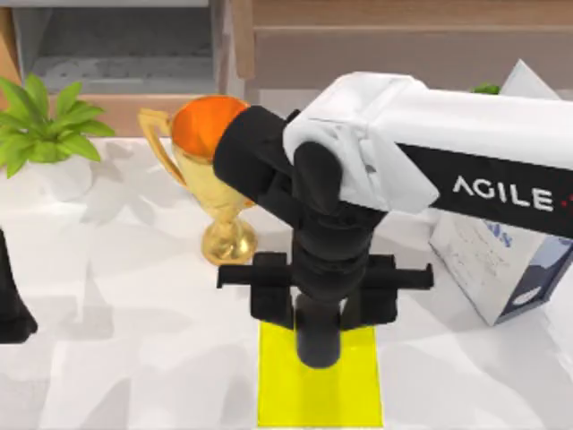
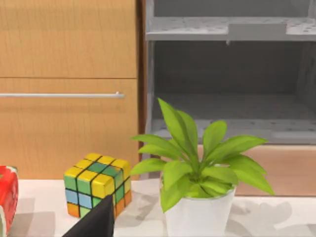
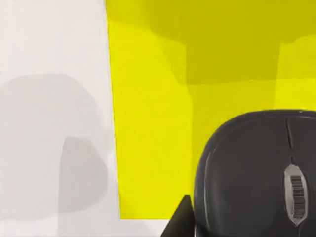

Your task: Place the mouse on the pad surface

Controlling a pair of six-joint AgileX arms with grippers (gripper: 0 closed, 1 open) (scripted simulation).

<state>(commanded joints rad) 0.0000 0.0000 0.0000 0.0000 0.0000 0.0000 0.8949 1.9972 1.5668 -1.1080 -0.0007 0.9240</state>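
My right gripper [image 1: 319, 315] hangs pointing down over the far part of the yellow pad [image 1: 282, 394], its two black fingers standing either side of a dark rounded shape. In the right wrist view the dark grey mouse [image 3: 247, 173], scroll wheel facing up, sits close over the pad [image 3: 148, 123] near one corner. One black fingertip [image 3: 178, 222] presses against the mouse's side. Whether the mouse touches the pad I cannot tell. My left arm [image 1: 12, 305] is parked at the table's left edge, and one of its fingers [image 2: 96, 222] shows in the left wrist view.
A gold trophy [image 1: 210, 170] stands just behind and left of the pad. A white carton [image 1: 501, 260] lies to the right. A potted plant [image 1: 45, 125] sits at the back left, beside a colour cube [image 2: 98, 190]. Wooden cabinets line the back.
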